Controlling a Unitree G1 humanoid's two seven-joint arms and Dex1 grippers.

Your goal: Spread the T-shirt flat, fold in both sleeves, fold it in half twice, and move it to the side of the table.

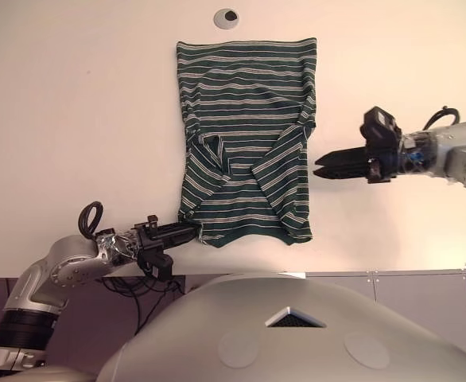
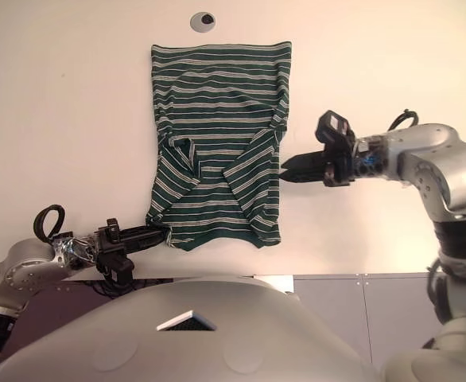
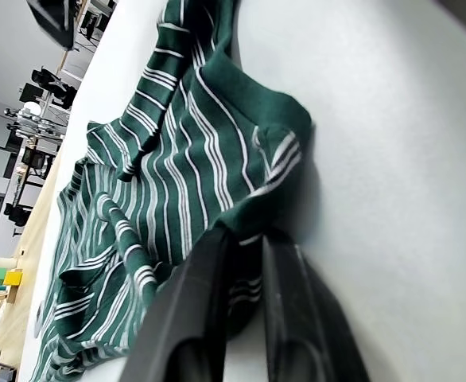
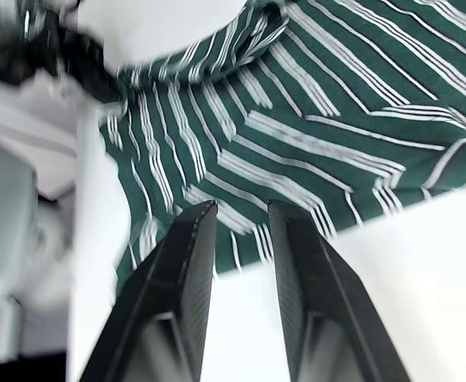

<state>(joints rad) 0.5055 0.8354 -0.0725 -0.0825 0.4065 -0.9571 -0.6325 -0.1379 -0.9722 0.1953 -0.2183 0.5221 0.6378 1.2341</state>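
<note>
Sleeves are folded in on the striped T-shirt [image 1: 245, 143]; both halving folds are yet to come. Left gripper [image 1: 192, 231] pinches the shirt's near corner, right gripper [image 1: 320, 168] hovers, fingers parted, just beside its edge.

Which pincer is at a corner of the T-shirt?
The left pincer, gripping the T-shirt at its near left corner; the right pincer is beside the middle of its right edge.

The T-shirt [image 1: 245, 135] is lying mid-worktop [image 1: 74, 119]. The left pincer [image 1: 192, 231] is gripping its near left corner, and the right pincer [image 1: 319, 165] is sitting just beside its right edge. A round port [image 1: 227, 17] is lying behind the shirt.
</note>
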